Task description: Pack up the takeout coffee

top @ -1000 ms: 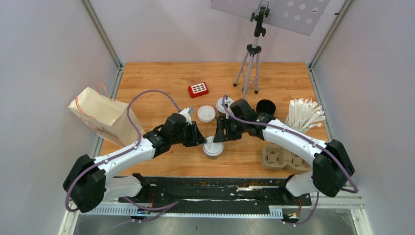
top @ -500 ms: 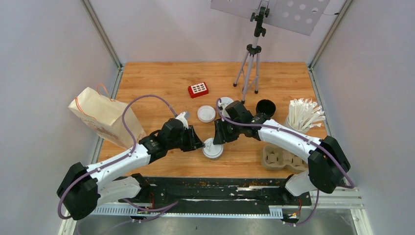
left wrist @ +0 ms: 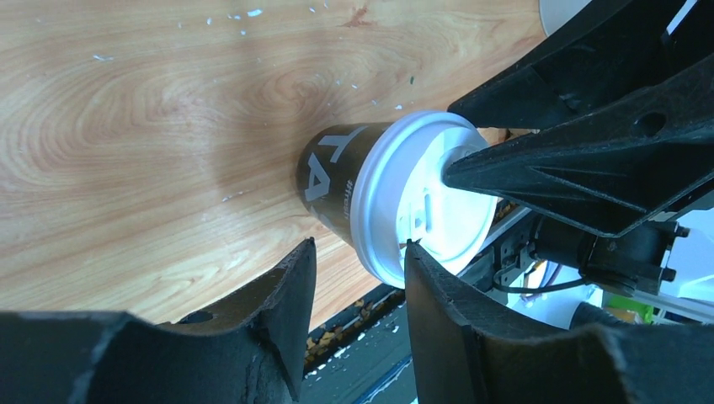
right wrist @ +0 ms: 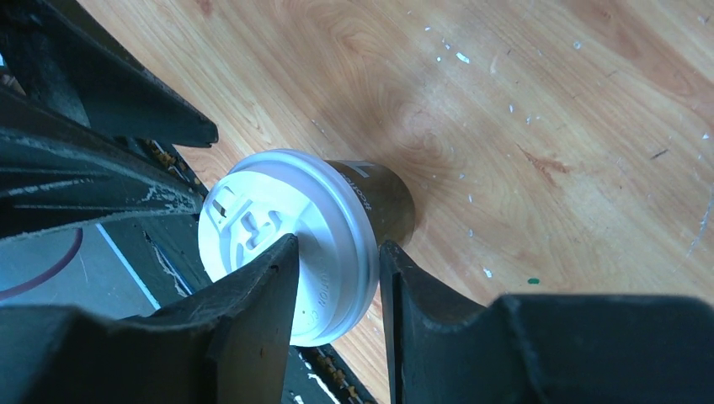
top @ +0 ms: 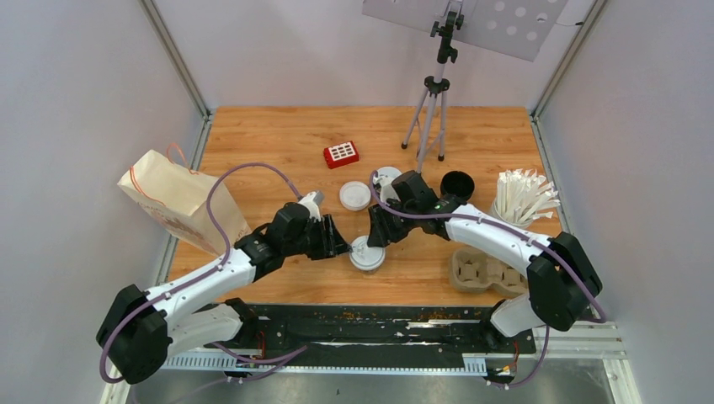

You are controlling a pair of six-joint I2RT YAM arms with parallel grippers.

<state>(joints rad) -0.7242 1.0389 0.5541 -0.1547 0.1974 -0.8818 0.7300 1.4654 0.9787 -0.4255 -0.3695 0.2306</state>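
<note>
Takeout coffee [top: 367,252] stands at 6 o'clock on the table [top: 278,135], near the edge. Right gripper [right wrist: 337,248] pinches its lid [right wrist: 253,219] rim from 12 o'clock; left gripper [left wrist: 358,252] spread at 9 o'clock. Risk: a rim-only lift could pop the lid or tip the cup.

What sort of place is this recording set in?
Probably a robot lab cell staged for takeout packing: plain grey walls around a wooden table, a grey tripod, plus a black paper cup with white lid.
</note>
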